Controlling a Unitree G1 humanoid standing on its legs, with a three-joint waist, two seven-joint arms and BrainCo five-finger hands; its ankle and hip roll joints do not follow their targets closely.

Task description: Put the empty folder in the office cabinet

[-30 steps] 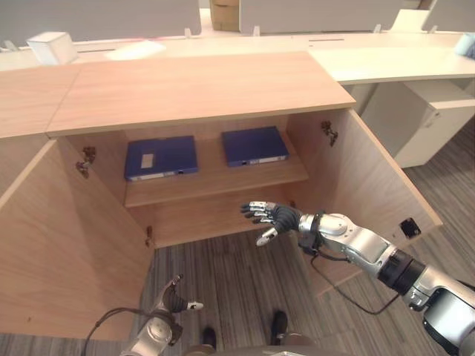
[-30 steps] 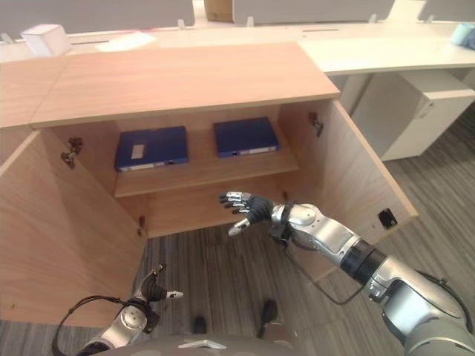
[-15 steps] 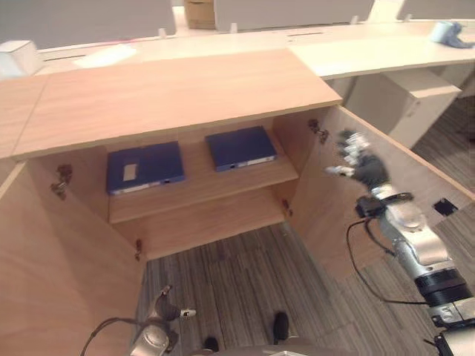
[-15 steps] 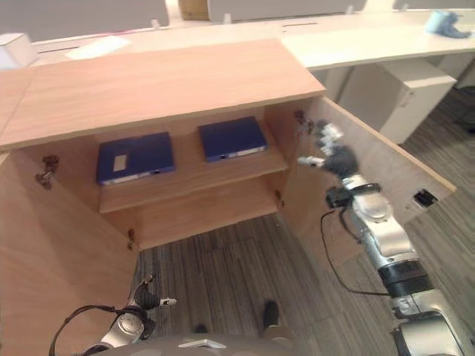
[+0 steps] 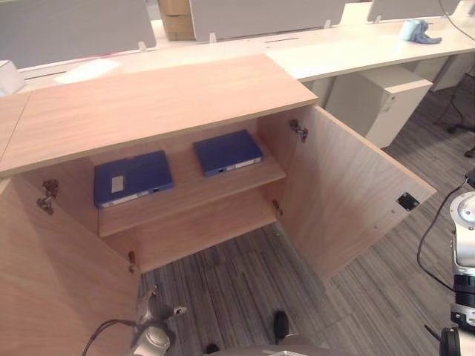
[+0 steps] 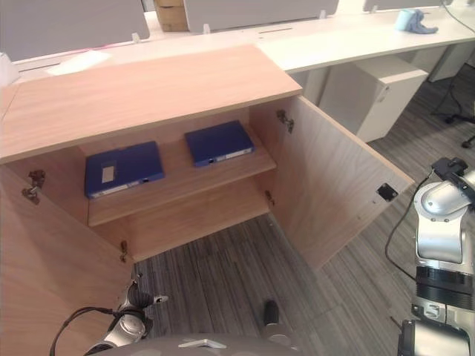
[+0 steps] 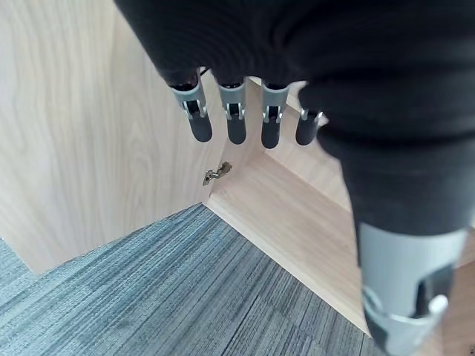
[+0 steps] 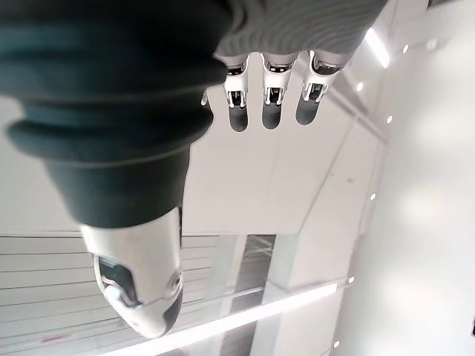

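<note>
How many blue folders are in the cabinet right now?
2. Both lie flat on the upper shelf: the left folder toward the left door side, the right folder toward the right door side. The cabinet's lower space shows none, though its back is partly hidden.

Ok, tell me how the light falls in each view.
Left eye view: the cabinet has its inside in soft shade under its top, both blue folders plain to see; the white desk behind is brightest. Right wrist view: ceiling lights glare behind the open right hand. Left wrist view: even light on the carpet past the open left hand.
</note>
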